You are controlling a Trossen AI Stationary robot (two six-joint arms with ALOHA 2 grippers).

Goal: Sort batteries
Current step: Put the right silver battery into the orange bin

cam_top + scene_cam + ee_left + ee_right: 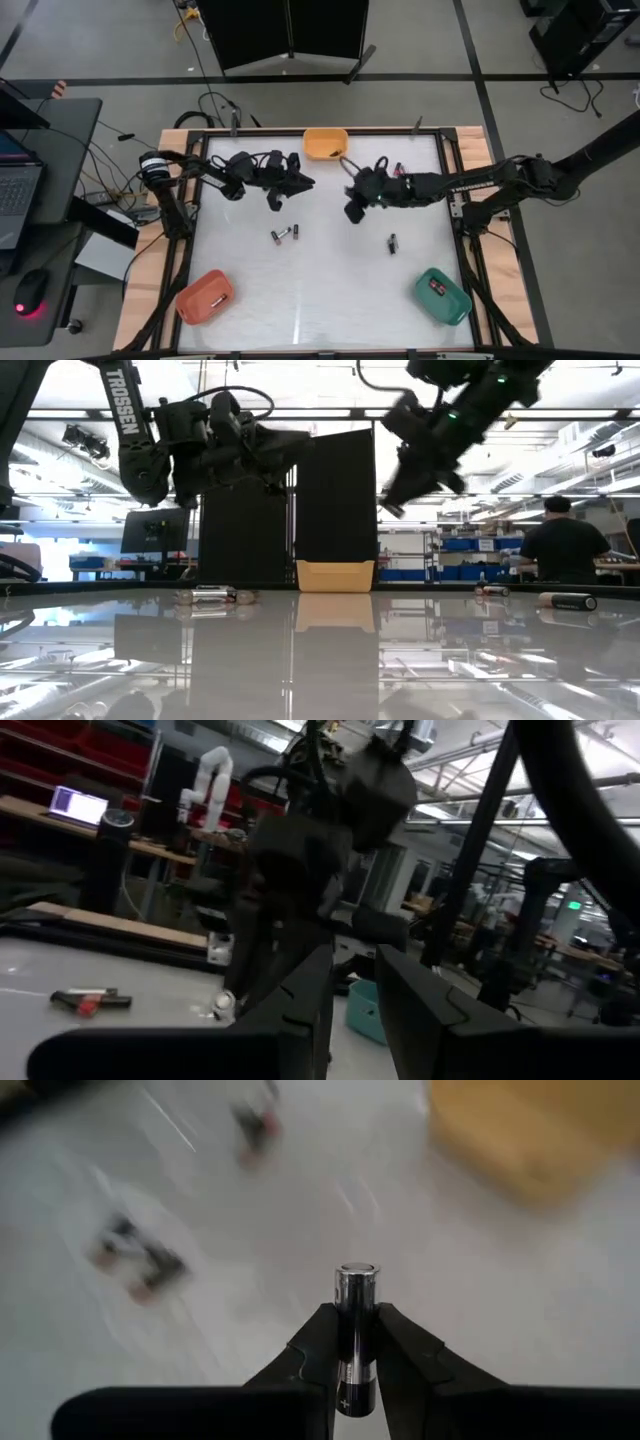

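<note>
Between the two dark fingers of the right gripper (357,1342) stands a small cylindrical battery (357,1320), silver in its body with a black end, and the fingers are pressed against both of its sides. The silver end sticks out past the fingertips. This gripper hangs above the white surface (320,290), not touching it, as the low view shows. Ahead of the fingers, a little to one side, is the orange rectangular plastic bin (326,143), at the far edge of the surface.

Below and beyond the right fingers, more batteries lie flat on the surface: three close together, two with reddish ends, and one single dark cell (392,242) apart from them. Two more small cells (400,168) lie near the far edge, just beside the right arm.

The left gripper (292,187) hangs in the air too, its fingertips pointing toward the right gripper. Its fingers (300,995) stand with a narrow gap and I see nothing between them.

Near the front corners are a red-orange plastic bin (205,297) and a green plastic bin (442,295), both well apart from the fingers.
</note>
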